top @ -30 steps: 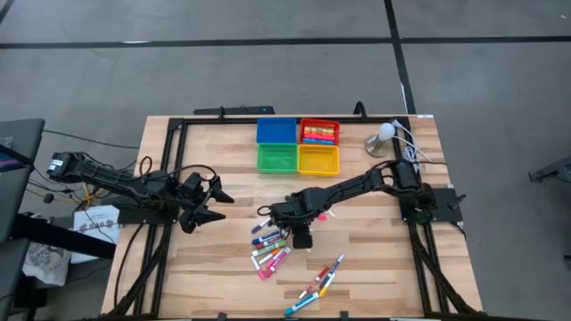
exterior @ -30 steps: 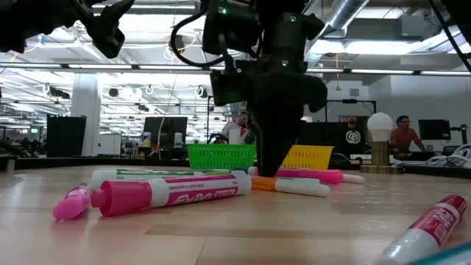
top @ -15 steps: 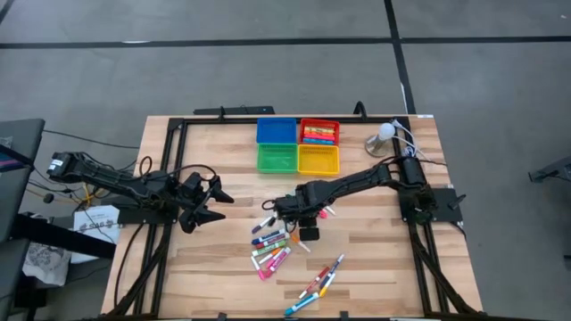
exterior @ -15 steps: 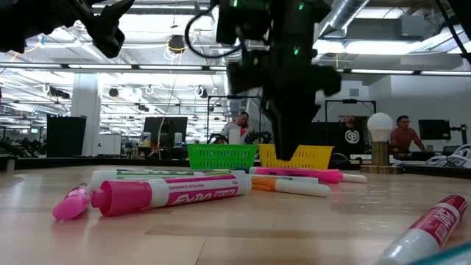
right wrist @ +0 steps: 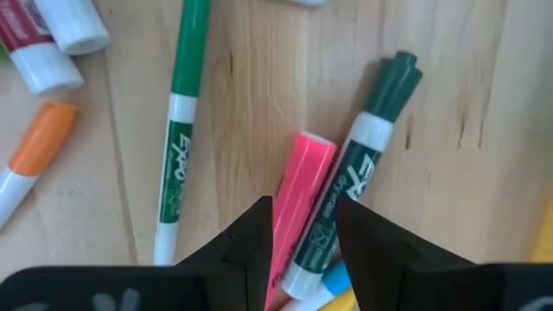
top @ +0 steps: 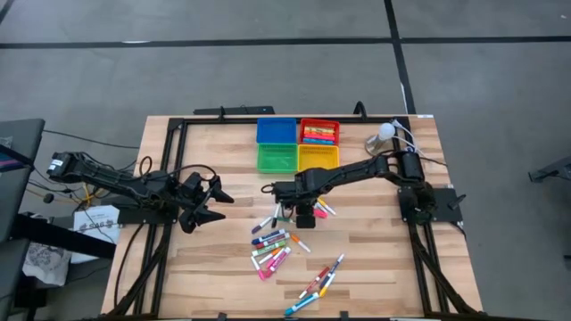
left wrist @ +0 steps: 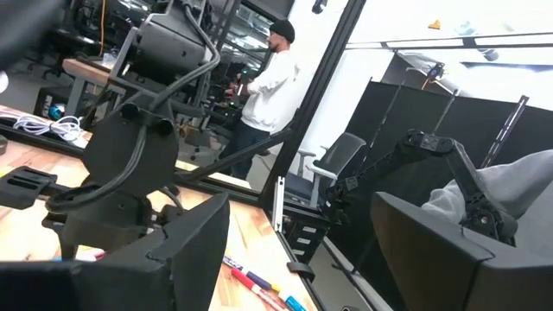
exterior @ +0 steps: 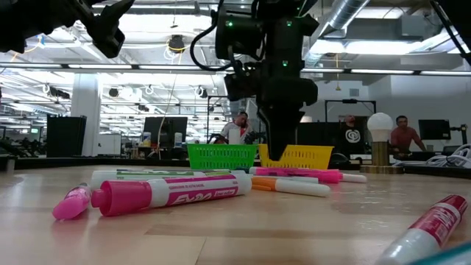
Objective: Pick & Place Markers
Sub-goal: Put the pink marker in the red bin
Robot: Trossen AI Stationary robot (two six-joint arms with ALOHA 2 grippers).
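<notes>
Your right gripper (right wrist: pixel 301 226) stands partly open just above a pink marker (right wrist: pixel 298 194) and holds nothing. The marker's long axis runs straight forward between the 2 fingers, beside a dark green marker (right wrist: pixel 367 164). The left gripper (top: pixel 203 201) waits open, well apart.
</notes>
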